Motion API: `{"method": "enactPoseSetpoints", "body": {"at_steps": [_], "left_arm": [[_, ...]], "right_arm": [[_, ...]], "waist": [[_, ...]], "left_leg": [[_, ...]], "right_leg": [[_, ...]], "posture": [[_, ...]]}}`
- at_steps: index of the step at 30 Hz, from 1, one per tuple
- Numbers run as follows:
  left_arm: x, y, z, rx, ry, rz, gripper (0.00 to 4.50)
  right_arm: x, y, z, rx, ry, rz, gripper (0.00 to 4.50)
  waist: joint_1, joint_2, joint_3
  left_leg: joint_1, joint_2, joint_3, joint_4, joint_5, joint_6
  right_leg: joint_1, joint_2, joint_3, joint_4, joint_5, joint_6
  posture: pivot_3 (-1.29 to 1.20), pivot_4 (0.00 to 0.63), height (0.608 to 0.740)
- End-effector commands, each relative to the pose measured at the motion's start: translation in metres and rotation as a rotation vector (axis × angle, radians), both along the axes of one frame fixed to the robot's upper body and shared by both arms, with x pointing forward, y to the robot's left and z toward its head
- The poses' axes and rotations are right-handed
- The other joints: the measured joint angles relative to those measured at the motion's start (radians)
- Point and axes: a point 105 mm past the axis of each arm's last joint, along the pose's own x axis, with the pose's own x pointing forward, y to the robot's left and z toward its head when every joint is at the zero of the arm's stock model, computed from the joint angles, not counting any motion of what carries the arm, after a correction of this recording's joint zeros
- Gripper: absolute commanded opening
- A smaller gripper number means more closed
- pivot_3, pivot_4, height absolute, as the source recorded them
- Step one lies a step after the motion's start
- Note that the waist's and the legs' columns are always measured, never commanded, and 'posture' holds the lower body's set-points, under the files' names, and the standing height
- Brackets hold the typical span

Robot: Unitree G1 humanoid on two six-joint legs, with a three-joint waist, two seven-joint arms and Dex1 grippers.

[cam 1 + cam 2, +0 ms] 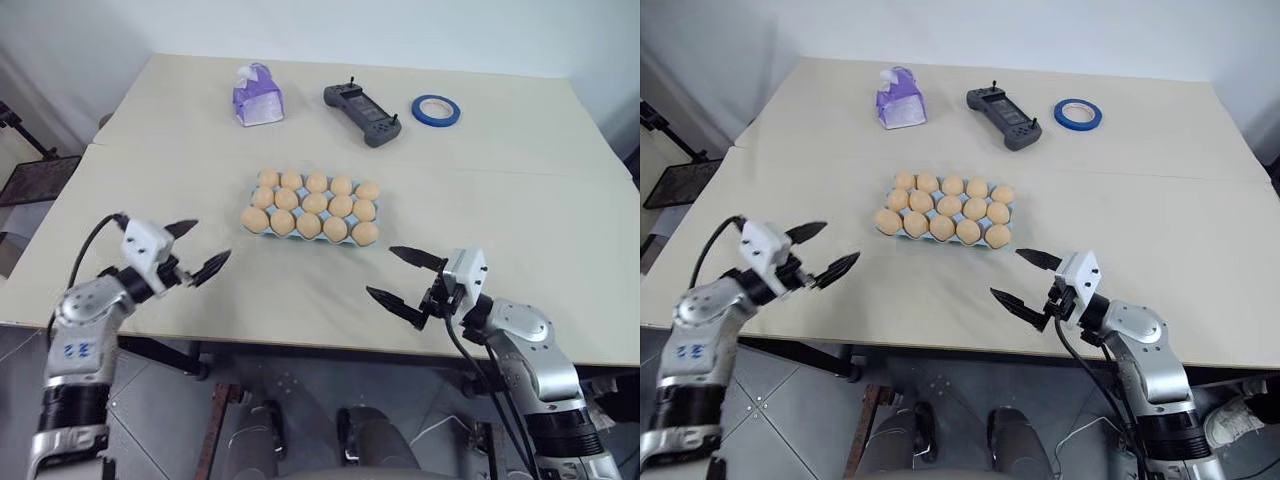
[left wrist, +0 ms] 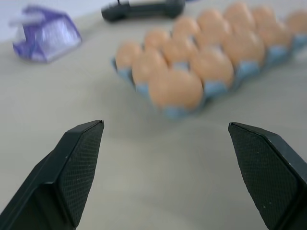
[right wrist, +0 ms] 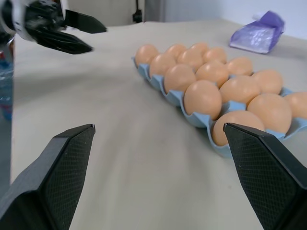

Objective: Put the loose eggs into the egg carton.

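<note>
Eggs (image 1: 312,207) were all sitting in the egg carton (image 1: 252,228), and none lay loose on the bench (image 1: 500,200). The carton was in the middle of the bench, ahead of both hands and between them.

Nearest to the robot, the left hand (image 1: 199,249) hovered over the near left part of the bench, near its front edge. Its two black fingers (image 2: 79,165) were spread wide and held nothing. It pointed forward and to the right, toward the near left corner of the carton, but stayed well apart from it. The right hand (image 1: 405,276) hovered over the near right part of the bench. Its fingers (image 3: 261,170) were also spread wide and empty. It pointed forward and to the left, and the near right corner of the carton was near it, not touching.

The light blue carton held fifteen tan-brown eggs in three rows of five, one in each cup, so every cup was filled.

Farther away, near the back edge of the bench, a purple tissue pack (image 1: 257,97) stood on the left, a dark handheld controller (image 1: 362,113) lay in the middle, and a blue tape roll (image 1: 436,110) lay just to its right.
</note>
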Motion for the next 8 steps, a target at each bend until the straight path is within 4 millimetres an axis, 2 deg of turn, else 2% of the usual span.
{"method": "enactPoseSetpoints", "body": {"at_steps": [1,4,8], "left_arm": [[-0.017,-0.005,0.011,0.028,-0.009,-0.097,4.43],[-0.021,-0.009,0.005,0.049,0.012,-0.118,4.43],[-0.016,-0.018,0.008,0.04,-0.026,-0.105,4.43]], "right_arm": [[0.002,-0.009,0.007,0.0,-0.026,0.0,4.5],[0.006,-0.012,0.008,0.0,-0.033,-0.003,4.5],[0.01,-0.015,0.008,-0.001,-0.037,-0.011,4.5]], "waist": [[0.003,0.0,0.0],[0.002,0.0,0.0],[-0.001,0.0,0.0]], "left_leg": [[0.0,0.0,0.0,0.0,0.0,0.0],[0.0,-0.001,0.001,-0.002,0.0,0.0],[-0.001,-0.001,0.001,-0.004,0.0,0.0]], "right_leg": [[0.0,-0.001,-0.001,-0.001,0.0,0.0],[0.0,-0.003,-0.001,-0.002,-0.002,-0.003],[0.0,-0.003,-0.001,-0.005,-0.002,-0.003]], "posture": [[0.0,0.15,0.74],[0.0,0.15,0.74],[0.0,0.15,0.74]]}}
